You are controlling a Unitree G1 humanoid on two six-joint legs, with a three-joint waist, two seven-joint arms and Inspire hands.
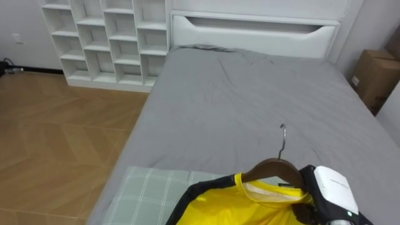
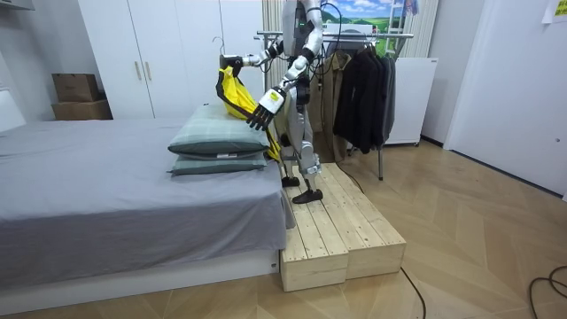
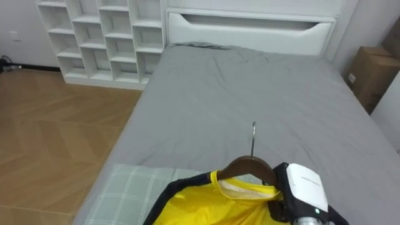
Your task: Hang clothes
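Fingers of the right hand were curled round the right end of the hanger, as far as the eye views showed; most of the fingers sat behind the wood and cloth. Hanger was wooden with a metal hook pointing up, free of any rail. Yellow shirt with dark trim hung on the hanger, collar round its neck. It was held up in the air over the green checked pillow at the near end of the bed. Could not tell whether the shirt's hem touched the pillow.

Left hand hung lower, in front of the body just beside the pillow, fingers spread and holding nothing.

Robot stood on a wooden platform against the end of the bed, facing along it toward the white headboard. In the room view two pillows lay stacked there. Rack with dark clothes stood behind the robot, well apart from the shirt.

Grey sheet was wrinkled near the headboard. White shelf unit stood left of the bed on the wood floor, and a cardboard box sat on the right.
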